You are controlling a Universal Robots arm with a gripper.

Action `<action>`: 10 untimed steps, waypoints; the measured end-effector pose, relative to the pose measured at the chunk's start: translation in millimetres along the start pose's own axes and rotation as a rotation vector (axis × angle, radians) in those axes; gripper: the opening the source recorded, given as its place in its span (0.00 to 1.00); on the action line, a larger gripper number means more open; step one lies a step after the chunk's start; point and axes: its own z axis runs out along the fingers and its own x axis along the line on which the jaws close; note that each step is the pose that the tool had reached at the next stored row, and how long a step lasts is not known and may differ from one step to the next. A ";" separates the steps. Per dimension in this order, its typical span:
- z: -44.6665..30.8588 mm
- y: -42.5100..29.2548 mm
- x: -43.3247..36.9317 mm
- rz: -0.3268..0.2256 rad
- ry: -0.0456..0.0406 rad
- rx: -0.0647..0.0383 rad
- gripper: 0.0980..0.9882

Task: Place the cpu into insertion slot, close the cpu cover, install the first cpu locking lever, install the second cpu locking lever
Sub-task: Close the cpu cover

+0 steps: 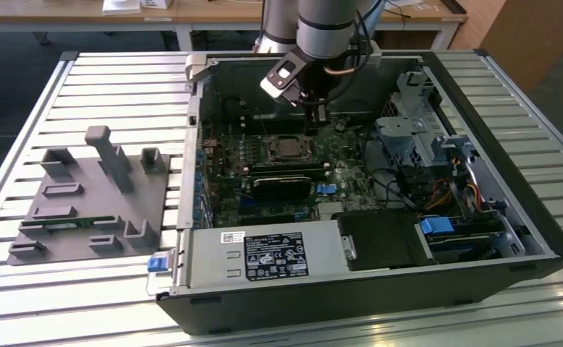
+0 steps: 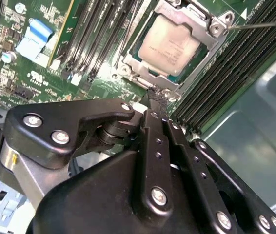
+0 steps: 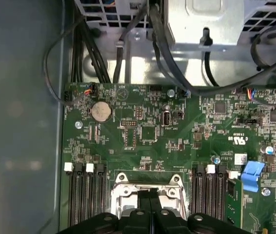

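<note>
The cpu (image 2: 169, 46), a silvery-beige square chip, lies flat in the motherboard's socket (image 1: 286, 148). The cpu cover (image 2: 204, 17), a thin silver frame, lies down around it. From one corner of the socket a thin locking lever (image 2: 262, 23) sticks out over the memory slots. My gripper (image 2: 157, 92) is shut, its two black fingers pressed together with nothing between them, and its tips stand right at the socket's edge. In the first wrist view the gripper (image 3: 150, 197) covers the middle of the cover (image 3: 122, 192). In the exterior view the gripper (image 1: 317, 119) hangs just behind the socket.
The open computer case (image 1: 512, 217) lies on a slatted table. Black memory slots (image 2: 94, 34) flank the socket. A drive cage with cables (image 1: 416, 137) stands on the exterior view's right, a power supply (image 1: 261, 256) at the front. A grey fixture (image 1: 88, 202) sits outside on the left.
</note>
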 end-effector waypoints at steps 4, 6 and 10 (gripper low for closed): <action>3.5 -4.7 -1.4 0.000 -0.0002 0.000 0.01; 4.9 -6.9 -2.4 0.000 0.0000 0.000 0.01; 8.1 -10.7 -5.3 0.000 0.0000 0.003 0.01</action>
